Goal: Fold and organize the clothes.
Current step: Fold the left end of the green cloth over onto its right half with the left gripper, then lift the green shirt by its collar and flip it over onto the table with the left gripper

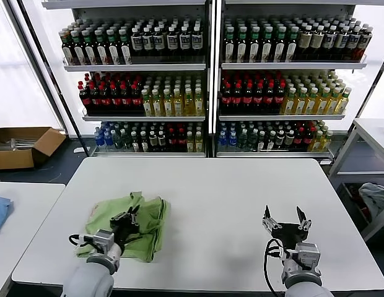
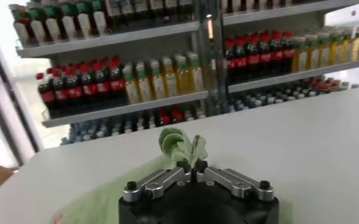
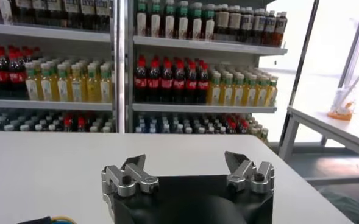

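The light green polo shirt (image 1: 127, 226) lies crumpled on the white table (image 1: 204, 198), toward its left front; its collar, buttons and chest print cannot be made out among the folds. The left claw (image 1: 126, 221) is raised above the table, pinched tight on a bunched fold of the fabric (image 2: 182, 146). The right claw (image 1: 286, 224) hovers wide and empty over the table's right front. Labels on the shelved bottles (image 1: 198, 99) behind are unreadable.

Shirt (image 1: 139, 226) on table's (image 1: 210, 192) left
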Controlling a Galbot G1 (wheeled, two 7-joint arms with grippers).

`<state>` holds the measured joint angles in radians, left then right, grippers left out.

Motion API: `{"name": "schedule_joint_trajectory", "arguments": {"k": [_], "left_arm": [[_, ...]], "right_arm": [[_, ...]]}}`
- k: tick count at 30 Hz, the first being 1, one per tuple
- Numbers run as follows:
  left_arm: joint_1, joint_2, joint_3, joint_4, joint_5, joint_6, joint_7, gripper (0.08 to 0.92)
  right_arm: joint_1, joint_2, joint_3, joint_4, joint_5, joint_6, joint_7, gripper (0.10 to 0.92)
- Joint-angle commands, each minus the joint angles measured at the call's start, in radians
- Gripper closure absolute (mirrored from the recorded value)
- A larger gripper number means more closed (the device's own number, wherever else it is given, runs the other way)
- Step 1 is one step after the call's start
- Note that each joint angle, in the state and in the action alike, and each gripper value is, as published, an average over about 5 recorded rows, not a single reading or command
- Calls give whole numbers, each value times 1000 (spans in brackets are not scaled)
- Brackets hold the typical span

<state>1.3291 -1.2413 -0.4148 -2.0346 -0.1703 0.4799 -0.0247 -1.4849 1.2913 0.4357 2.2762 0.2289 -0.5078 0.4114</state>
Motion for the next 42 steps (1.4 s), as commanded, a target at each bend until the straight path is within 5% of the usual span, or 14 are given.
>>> {"name": "schedule_joint_trajectory", "arguments": {"k": [1,14,27,35,42], "left_arm": [[-36,-57,127,51,31,28,20,903],[-32,-106,153,129,31,-13,37,870],[66,-117,192,-55,-359,-9,53,506],[35,-50,-53,-282,-377,-49,23,272],[33,99,-308,-45,-233,-97,13,179]], "right_arm": [[-25,7,1,-3,-5,5,-1,203],[-45,12,-16,-19,-14,28,-6,203],[-30,11,-22,-18,-12,26,0,203],[-7,4,-31,-26,-6,22,-4,203],[41,-17,-50,-40,9,4,-4,203]]}}
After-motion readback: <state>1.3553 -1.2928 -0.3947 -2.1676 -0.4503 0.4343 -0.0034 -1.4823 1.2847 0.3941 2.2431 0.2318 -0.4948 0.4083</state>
